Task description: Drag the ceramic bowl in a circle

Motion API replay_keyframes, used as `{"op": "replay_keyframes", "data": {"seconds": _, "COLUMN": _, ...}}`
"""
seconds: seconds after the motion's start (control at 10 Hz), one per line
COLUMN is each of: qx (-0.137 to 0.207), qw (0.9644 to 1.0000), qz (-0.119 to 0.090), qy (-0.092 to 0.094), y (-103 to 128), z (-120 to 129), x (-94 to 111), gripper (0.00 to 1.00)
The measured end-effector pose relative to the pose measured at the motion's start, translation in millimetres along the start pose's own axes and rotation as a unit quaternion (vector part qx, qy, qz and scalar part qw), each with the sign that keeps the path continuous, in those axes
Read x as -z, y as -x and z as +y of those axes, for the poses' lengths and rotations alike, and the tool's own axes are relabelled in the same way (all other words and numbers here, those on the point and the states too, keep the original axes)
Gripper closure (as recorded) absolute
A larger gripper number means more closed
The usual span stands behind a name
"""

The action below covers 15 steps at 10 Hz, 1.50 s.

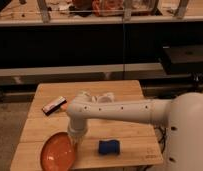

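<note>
ceramic bowl [57, 154] orange-red | sponge [109, 146] blue | gripper [75, 140] at bowl rim, apparently white

The white arm [120, 111] reaches leftward from the robot's rounded body [187, 132], passing behind and to the right of the ceramic bowl [55, 155], then bends sharply down at its elbow. The gripper [75, 139] points downward at the bowl's right rim, seemingly touching it.

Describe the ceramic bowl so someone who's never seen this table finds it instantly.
On the wooden table, look at the front-left corner, where the white arm's gripper sits. The ceramic bowl is the wide, shallow, orange-red round dish at the gripper's tip, far bigger than the blue sponge to its right or the small marker behind.
</note>
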<state>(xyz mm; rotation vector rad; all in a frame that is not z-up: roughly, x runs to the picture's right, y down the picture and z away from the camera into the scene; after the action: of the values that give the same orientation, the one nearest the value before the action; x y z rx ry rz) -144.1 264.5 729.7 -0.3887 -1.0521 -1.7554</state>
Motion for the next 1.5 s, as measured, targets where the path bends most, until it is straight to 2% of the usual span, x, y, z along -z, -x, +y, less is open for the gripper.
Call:
{"op": "replay_keyframes", "data": {"seconds": 0.1, "qx": 0.014, "qw": 0.9993, "qz": -0.002, "qy": -0.036, "y": -9.7, "z": -12.2, "x": -3.2, "gripper": 1.00}}
{"op": "replay_keyframes", "data": {"seconds": 0.2, "qx": 0.021, "qw": 0.9964, "qz": -0.006, "qy": -0.082, "y": -16.7, "z": -17.4, "x": -5.7, "gripper": 1.00}}
{"op": "replay_keyframes", "data": {"seconds": 0.3, "qx": 0.029, "qw": 0.9915, "qz": -0.009, "qy": -0.127, "y": -22.9, "z": -19.7, "x": -7.5, "gripper": 1.00}}
{"op": "replay_keyframes", "data": {"seconds": 0.4, "qx": 0.037, "qw": 0.9879, "qz": -0.008, "qy": -0.150, "y": -33.2, "z": -25.3, "x": -8.8, "gripper": 1.00}}
{"op": "replay_keyframes", "data": {"seconds": 0.5, "qx": 0.042, "qw": 0.9869, "qz": -0.002, "qy": -0.156, "y": -47.4, "z": -27.0, "x": -6.3, "gripper": 1.00}}
{"op": "replay_keyframes", "data": {"seconds": 0.8, "qx": 0.034, "qw": 0.9908, "qz": 0.026, "qy": -0.129, "y": -86.0, "z": -21.3, "x": 7.8, "gripper": 1.00}}
{"op": "replay_keyframes", "data": {"seconds": 1.0, "qx": 0.003, "qw": 0.9934, "qz": 0.038, "qy": -0.108, "y": -91.8, "z": -13.4, "x": 13.8, "gripper": 1.00}}
{"op": "replay_keyframes", "data": {"seconds": 1.1, "qx": -0.024, "qw": 0.9939, "qz": 0.046, "qy": -0.098, "y": -93.0, "z": -3.7, "x": 17.5, "gripper": 1.00}}
{"op": "replay_keyframes", "data": {"seconds": 1.3, "qx": -0.065, "qw": 0.9925, "qz": 0.056, "qy": -0.088, "y": -89.1, "z": 17.4, "x": 22.8, "gripper": 1.00}}
{"op": "replay_keyframes", "data": {"seconds": 1.5, "qx": -0.109, "qw": 0.9887, "qz": 0.065, "qy": -0.081, "y": -77.5, "z": 43.7, "x": 28.8, "gripper": 1.00}}
